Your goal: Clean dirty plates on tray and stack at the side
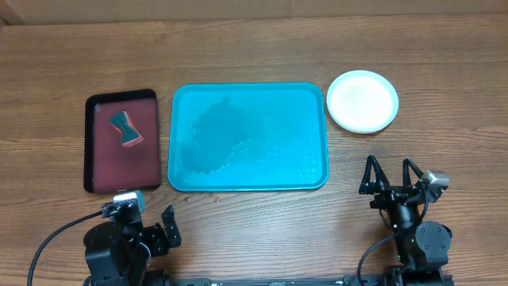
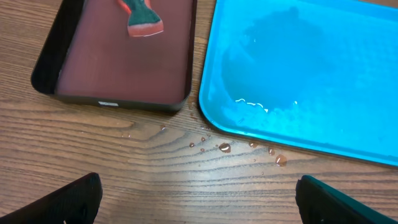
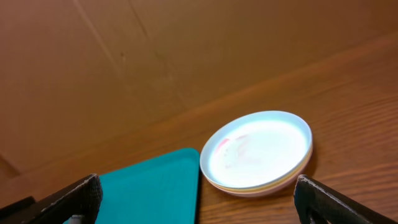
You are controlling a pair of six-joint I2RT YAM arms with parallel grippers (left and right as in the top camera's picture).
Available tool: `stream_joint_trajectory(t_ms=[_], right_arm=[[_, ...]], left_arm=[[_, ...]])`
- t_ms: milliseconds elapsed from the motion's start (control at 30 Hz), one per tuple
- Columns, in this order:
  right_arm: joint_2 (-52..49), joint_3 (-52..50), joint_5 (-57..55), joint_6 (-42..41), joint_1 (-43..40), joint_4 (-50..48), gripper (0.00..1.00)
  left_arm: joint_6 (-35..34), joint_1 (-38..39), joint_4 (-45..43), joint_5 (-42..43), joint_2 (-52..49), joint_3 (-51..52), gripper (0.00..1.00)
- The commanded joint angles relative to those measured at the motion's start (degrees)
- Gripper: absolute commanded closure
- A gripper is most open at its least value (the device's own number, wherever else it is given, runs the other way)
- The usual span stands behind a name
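Note:
The plates sit in one stack on the table right of the turquoise tray, the pale mint-blue one on top. In the right wrist view the stack shows a faint pink smear on top and yellowish and white rims beneath. The tray holds no plates, only a wet film and drops. My left gripper is open and empty near the front edge, left of centre; it also shows in the left wrist view. My right gripper is open and empty, in front of the stack, and also shows in its wrist view.
A dark maroon black-rimmed tray lies left of the turquoise tray and holds a red and green sponge. Small water drops lie on the wood by the turquoise tray's front left corner.

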State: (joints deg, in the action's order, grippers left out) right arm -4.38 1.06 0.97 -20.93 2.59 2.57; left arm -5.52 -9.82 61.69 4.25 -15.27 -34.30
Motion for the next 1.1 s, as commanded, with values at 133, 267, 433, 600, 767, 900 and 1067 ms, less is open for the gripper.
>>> stream_joint_trajectory(t_ms=[133,267,433,600,767,900,1067], right_arm=[[4.3,-0.6,-2.4,4.8,-0.4,2.1,0.00],[4.3,-0.6,-2.4,9.5,-0.4,2.2,0.00],[4.3,-0.6,-2.4,12.1,-0.4,2.3,0.00],[4.3,-0.6,-1.7,12.0,-0.9,2.3,0.00],[4.3,-0.6,-1.0,8.7,-0.8,2.4,0.00],[4.2,-0.6,-1.2,9.2,-0.9,2.3,0.00],[4.2,-0.6,-1.3,14.8,-0.9,2.3,0.00]], left_arm=[[1.3,0.1,-0.2,-0.2,0.3,-0.1,0.00],[1.3,0.1,-0.2,-0.2,0.3,-0.1,0.00],[1.3,0.1,-0.2,-0.2,0.3,-0.1,0.01],[1.3,0.1,-0.2,-0.2,0.3,-0.1,0.00],[1.3,0.1,-0.2,-0.2,0.3,-0.1,0.00],[1.3,0.1,-0.2,-0.2,0.3,-0.1,0.00],[1.3,0.1,-0.2,-0.2,0.3,-0.1,0.00]])
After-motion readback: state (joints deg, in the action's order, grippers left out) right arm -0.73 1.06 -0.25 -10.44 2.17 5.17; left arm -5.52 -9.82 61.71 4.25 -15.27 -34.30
